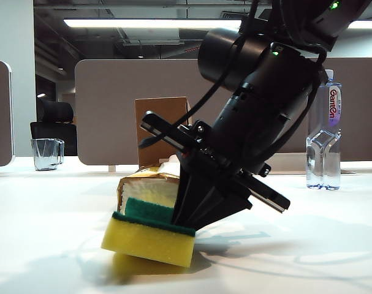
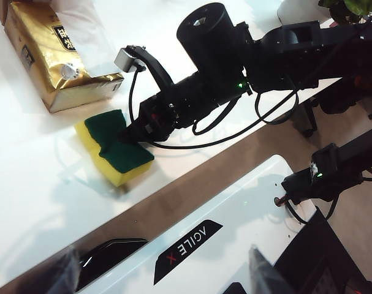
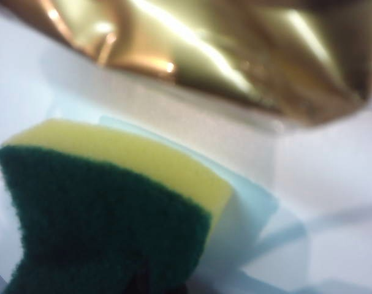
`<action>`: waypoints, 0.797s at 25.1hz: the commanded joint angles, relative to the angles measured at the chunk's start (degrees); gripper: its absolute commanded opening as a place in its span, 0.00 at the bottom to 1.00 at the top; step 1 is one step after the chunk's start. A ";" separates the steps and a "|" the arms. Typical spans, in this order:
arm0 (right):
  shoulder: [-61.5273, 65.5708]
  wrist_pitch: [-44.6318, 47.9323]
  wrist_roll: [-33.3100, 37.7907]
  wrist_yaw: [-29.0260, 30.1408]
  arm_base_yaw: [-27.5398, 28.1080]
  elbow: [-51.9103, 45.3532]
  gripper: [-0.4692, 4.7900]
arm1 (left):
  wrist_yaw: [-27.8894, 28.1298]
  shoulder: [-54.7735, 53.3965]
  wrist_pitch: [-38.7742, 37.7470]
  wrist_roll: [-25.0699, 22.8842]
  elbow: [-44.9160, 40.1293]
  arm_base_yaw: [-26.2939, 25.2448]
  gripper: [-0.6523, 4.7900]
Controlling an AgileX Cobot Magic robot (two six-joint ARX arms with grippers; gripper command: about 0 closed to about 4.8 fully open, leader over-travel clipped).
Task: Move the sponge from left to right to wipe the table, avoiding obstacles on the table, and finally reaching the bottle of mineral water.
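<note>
On table point(image 1: 320, 245), right hand point(image 2: 129, 131) clamping sponge point(image 1: 150, 237)

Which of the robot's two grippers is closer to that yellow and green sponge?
The right. The right gripper is shut on the sponge beside the tissue pack. The left gripper is open, back off the table edge.

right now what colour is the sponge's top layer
Dark green, over yellow foam; the sponge shows best in the left wrist view.
</note>
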State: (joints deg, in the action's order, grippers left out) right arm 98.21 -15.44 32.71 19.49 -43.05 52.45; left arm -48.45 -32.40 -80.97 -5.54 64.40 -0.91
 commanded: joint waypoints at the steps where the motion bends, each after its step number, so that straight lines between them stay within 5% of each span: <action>1: 0.44 -4.94 -1.51 -3.45 0.13 -0.50 0.07 | -0.48 0.00 -0.39 -0.02 0.24 0.07 0.77; 20: -5.75 -5.99 -5.31 -5.03 8.81 -11.50 0.07 | -0.46 0.00 -0.39 -0.02 0.24 0.07 0.77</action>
State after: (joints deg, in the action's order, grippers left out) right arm 91.81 -13.10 28.77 21.63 -35.27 42.54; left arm -48.45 -32.42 -81.08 -5.54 64.40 -0.91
